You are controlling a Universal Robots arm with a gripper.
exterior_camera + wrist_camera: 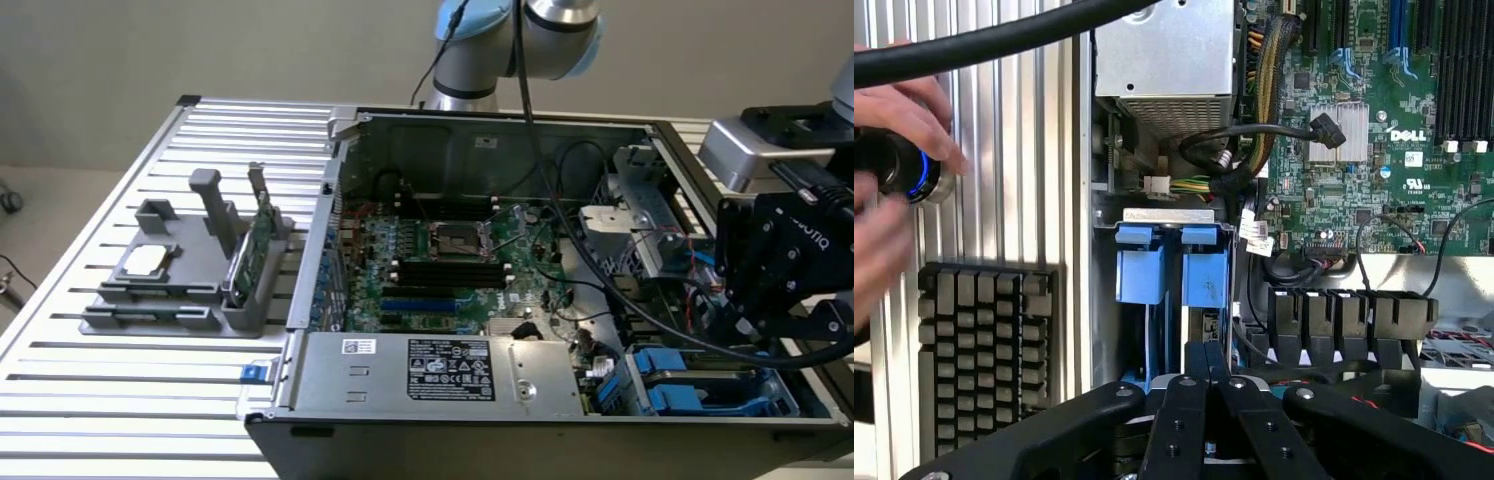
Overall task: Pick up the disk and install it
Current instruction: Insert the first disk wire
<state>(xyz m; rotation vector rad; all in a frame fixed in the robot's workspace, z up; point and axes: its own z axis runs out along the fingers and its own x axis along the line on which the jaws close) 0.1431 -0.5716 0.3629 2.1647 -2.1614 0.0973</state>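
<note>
Hovering over the disk [1144, 280] in its bay [1169, 215], the claw [1206, 358] is pinched shut, black cables [1254, 132] alongside.

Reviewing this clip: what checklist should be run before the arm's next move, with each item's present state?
1. Gripper shut: ok.
2. Anything held in it: not ok, nothing seen in its grip.
3. Gripper at the drive bay: ok, blue carriers sit just beyond its tips.
4. Carriers fully seated: cannot tell.
5. Person's hand outside the computer case: ok, though close beside it, holding a black knob.
</note>
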